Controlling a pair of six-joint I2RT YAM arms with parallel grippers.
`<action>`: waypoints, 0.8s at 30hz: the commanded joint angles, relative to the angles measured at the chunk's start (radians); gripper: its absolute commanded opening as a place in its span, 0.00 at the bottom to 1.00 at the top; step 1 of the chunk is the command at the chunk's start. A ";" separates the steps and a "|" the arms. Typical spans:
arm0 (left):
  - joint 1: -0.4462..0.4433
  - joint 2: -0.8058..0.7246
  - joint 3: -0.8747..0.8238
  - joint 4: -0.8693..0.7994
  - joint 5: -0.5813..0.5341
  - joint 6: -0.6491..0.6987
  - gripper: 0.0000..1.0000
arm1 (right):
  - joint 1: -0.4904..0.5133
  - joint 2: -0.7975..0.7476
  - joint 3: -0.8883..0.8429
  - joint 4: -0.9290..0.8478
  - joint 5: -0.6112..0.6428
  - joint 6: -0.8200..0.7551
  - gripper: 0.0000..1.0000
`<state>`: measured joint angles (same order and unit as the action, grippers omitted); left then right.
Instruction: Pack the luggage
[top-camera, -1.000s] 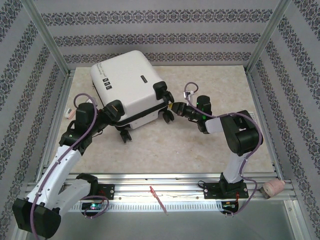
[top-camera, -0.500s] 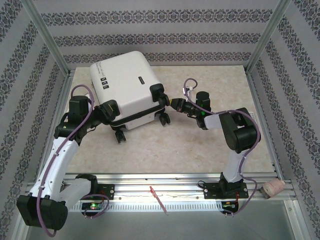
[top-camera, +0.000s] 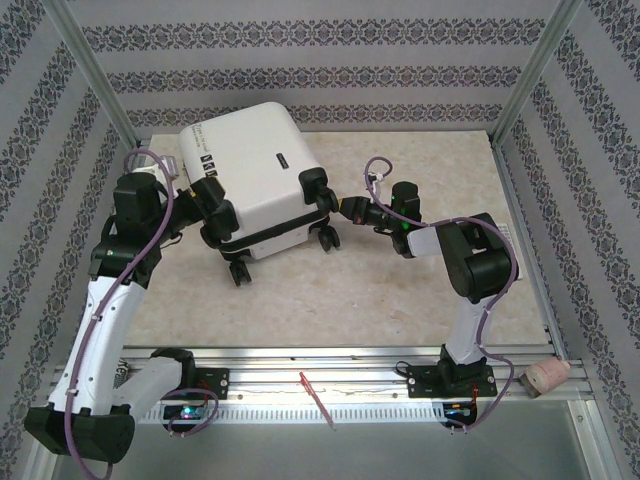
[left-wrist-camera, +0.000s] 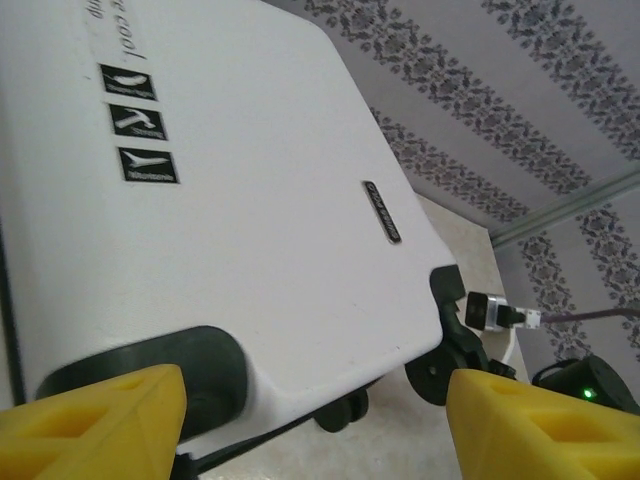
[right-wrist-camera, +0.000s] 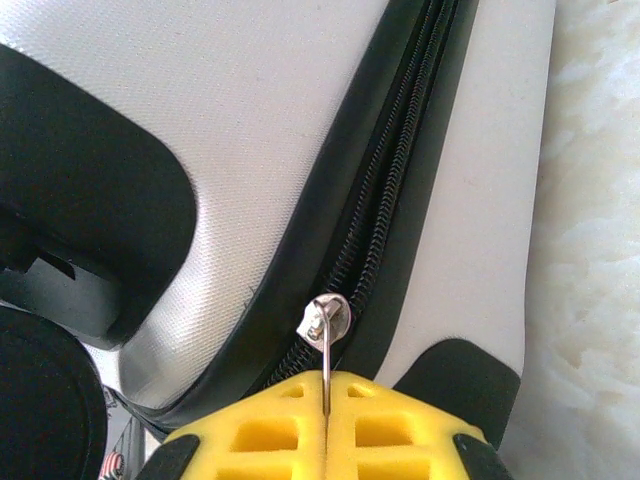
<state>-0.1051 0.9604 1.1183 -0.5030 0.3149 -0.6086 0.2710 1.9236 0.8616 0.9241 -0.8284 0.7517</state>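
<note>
- left gripper (top-camera: 208, 203): fingers apart, raised above the luggage's left corner, nothing clamped; moving up and clear of the case.
- luggage (top-camera: 255, 165): closed, far-left part of the table (top-camera: 400, 300), wheels (top-camera: 327, 236) toward the near edge.
- right gripper (right-wrist-camera: 325, 425): pinched together on the zipper pull (right-wrist-camera: 326, 340) at the right corner seam, likely to run the zip.
- black wheel housing (right-wrist-camera: 80, 190) crowds the pull.
- red strip (top-camera: 316, 397) and pinkish roll (top-camera: 546, 376) sit at the near edge, well apart.

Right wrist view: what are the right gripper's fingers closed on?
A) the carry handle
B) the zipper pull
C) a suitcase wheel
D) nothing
B: the right gripper is shut on the thin metal zipper pull hanging from the slider on the luggage.
</note>
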 joint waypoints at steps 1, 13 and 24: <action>-0.123 0.011 0.042 0.034 -0.078 -0.001 0.71 | 0.023 -0.002 0.030 0.052 -0.038 -0.041 0.00; -0.623 0.484 0.348 -0.088 -0.499 0.058 0.74 | 0.022 -0.013 0.019 0.053 -0.030 -0.036 0.00; -0.719 0.769 0.545 -0.194 -0.677 -0.003 0.79 | 0.023 -0.028 0.001 0.061 -0.034 -0.033 0.00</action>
<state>-0.8181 1.7126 1.6245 -0.6365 -0.2794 -0.5842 0.2710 1.9232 0.8612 0.9241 -0.8280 0.7341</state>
